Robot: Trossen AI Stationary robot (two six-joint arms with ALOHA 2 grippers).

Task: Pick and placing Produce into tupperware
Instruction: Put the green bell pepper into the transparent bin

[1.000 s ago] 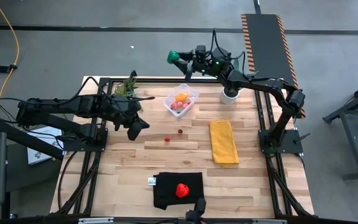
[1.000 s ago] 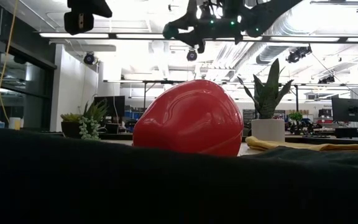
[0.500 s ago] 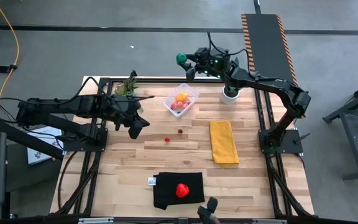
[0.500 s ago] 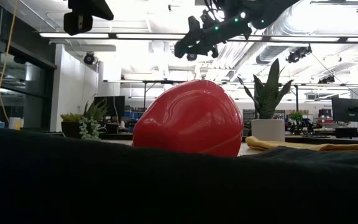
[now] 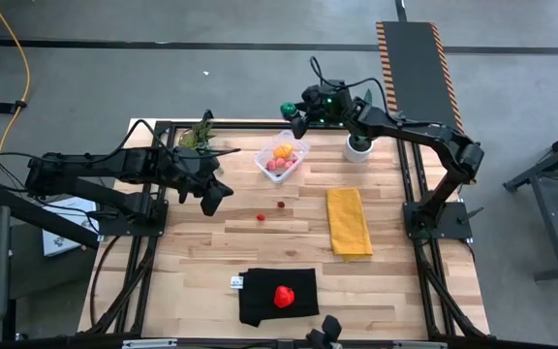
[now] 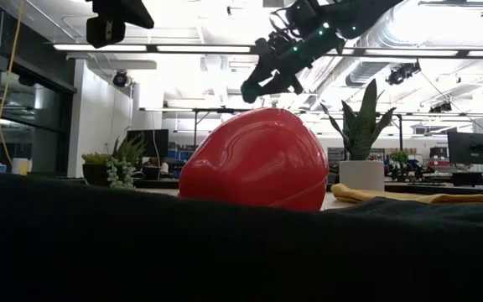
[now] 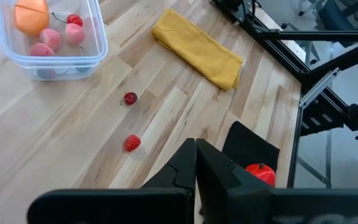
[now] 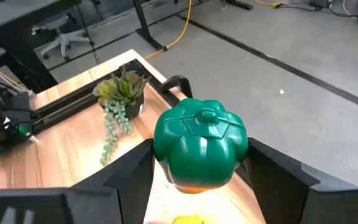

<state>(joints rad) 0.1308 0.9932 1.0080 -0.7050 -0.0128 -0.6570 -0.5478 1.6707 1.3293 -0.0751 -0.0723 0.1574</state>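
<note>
- One red strawberry-like piece (image 5: pixel 283 296) lies on the black cloth (image 5: pixel 260 302) at the desk's (image 5: pixel 211 262) near edge.
- Left gripper (image 5: pixel 215 197), fingers pressed together, hovers near two small red berries (image 5: pixel 270 211).
- Right gripper (image 5: pixel 292 113) pinches the green piece (image 8: pixel 201 144) between its fingers, just beyond the tupperware (image 5: pixel 297 160).

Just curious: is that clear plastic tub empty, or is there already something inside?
Partly filled: the tupperware holds an orange piece and small pink and red ones.

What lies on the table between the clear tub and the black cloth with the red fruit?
In the high view, two small red berries lie on bare wood between the tupperware and the black cloth; nothing else.
</note>
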